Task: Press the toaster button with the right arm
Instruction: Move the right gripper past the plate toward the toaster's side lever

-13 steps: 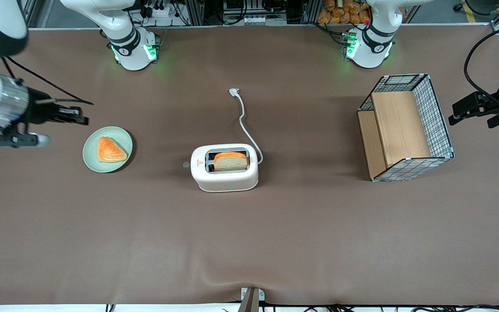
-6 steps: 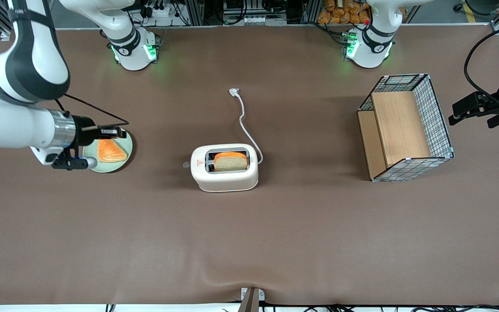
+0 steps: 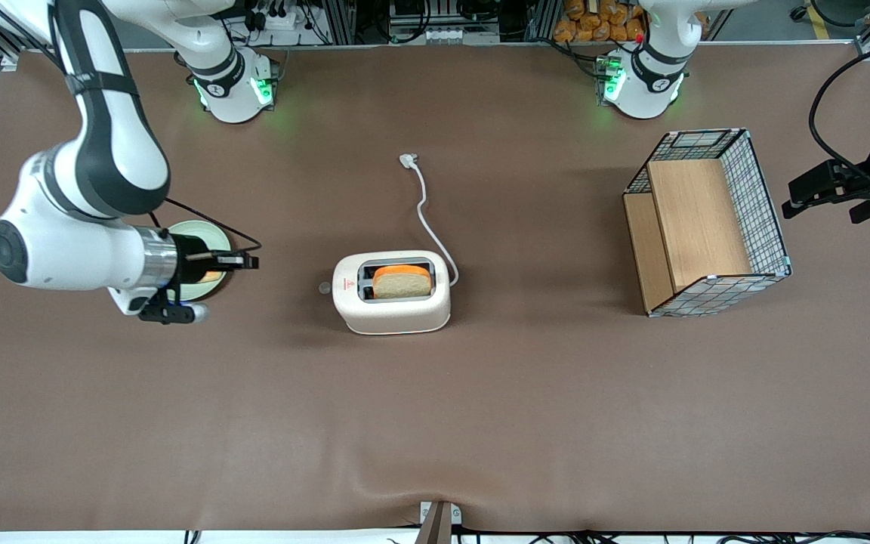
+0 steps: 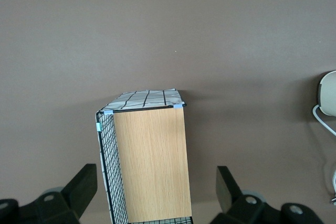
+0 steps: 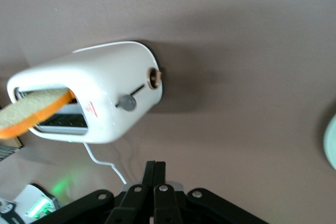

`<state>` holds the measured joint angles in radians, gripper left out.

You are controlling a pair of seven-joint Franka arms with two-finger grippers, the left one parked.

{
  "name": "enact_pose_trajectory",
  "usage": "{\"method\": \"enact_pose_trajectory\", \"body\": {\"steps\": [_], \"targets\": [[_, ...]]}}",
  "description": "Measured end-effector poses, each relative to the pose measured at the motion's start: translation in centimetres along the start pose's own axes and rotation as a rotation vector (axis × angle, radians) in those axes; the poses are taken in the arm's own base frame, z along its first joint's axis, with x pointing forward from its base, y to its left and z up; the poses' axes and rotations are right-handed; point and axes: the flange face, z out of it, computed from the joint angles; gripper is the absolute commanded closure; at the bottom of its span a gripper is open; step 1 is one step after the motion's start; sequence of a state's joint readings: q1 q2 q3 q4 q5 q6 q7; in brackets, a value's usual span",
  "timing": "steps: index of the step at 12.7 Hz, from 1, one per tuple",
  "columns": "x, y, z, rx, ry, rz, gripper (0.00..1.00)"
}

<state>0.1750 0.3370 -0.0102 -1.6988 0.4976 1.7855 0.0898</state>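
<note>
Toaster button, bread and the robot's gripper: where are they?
toaster button [image 5: 126, 103], right wrist view, knob face.
bread [image 3: 402, 282], front view, slice's top, in toaster slot.
gripper [image 3: 250, 262], front view, shut fingertips, above the plate's edge.

The toaster [image 3: 392, 293] is showing white, with a small red mark on top and a grey toaster button [image 5: 126, 103]; the bread [image 3: 402, 281] in it is looking pale with an orange crust. The gripper [image 3: 243, 262], over the pale green plate [image 3: 195, 229], is showing black, above the brown table [image 3: 435, 408]
</note>
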Motion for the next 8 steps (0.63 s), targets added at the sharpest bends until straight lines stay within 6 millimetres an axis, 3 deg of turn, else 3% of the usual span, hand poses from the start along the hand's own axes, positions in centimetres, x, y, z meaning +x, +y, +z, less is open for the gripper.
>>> {"method": "enact_pose_trajectory", "body": {"steps": [3,8], "targets": [[1.6,-1.0,2.8,0.016,0.042,0.000,1.00],[2.2,-2.8,5.6,0.018,0.054,-0.016,1.00]]}}
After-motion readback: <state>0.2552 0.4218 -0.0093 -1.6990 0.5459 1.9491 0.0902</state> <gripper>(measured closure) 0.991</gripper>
